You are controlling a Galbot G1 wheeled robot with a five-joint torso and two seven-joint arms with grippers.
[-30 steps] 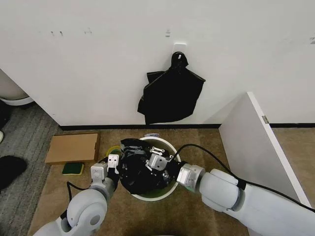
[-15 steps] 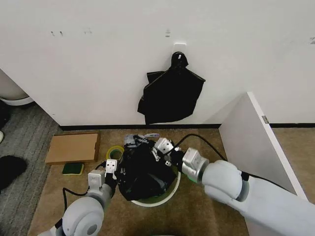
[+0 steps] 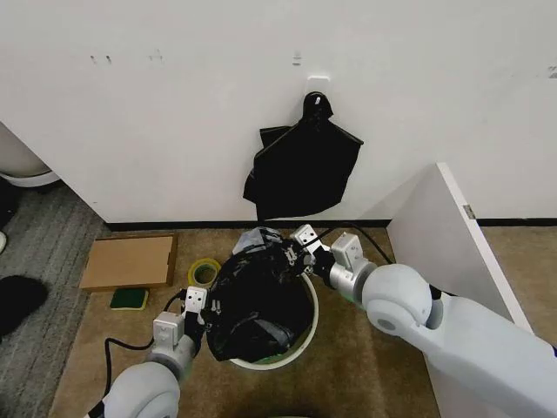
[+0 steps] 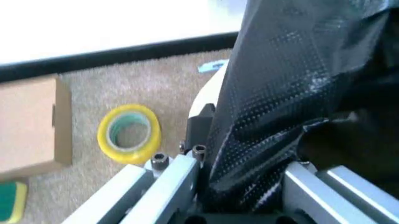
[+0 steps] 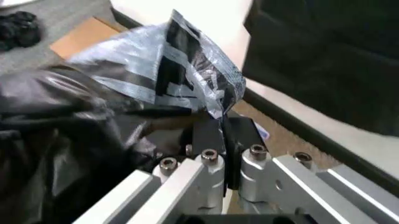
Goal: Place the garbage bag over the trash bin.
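The cream-white trash bin (image 3: 300,341) stands on the carpet in front of me, and the glossy black garbage bag (image 3: 259,300) is bunched over its mouth, hiding most of the rim. At the bin's far side my right gripper (image 3: 301,247) is shut on the bag's upper edge; the right wrist view shows the film (image 5: 187,79) pinched in that gripper (image 5: 223,135). My left gripper (image 3: 198,306) holds the bag's near-left edge. In the left wrist view the film (image 4: 293,70) runs down into this gripper (image 4: 249,154) beside the bin's rim (image 4: 209,93).
A yellow tape roll (image 3: 205,271) lies left of the bin, with a flat cardboard piece (image 3: 129,261) and a green sponge (image 3: 129,299) farther left. A black bundle (image 3: 300,165) hangs on the wall behind. A white panel (image 3: 452,252) stands to the right.
My right gripper has carried the bag's edge toward the wall, past the bin's far rim. My left gripper has barely moved. The bag now spreads wider over the bin.
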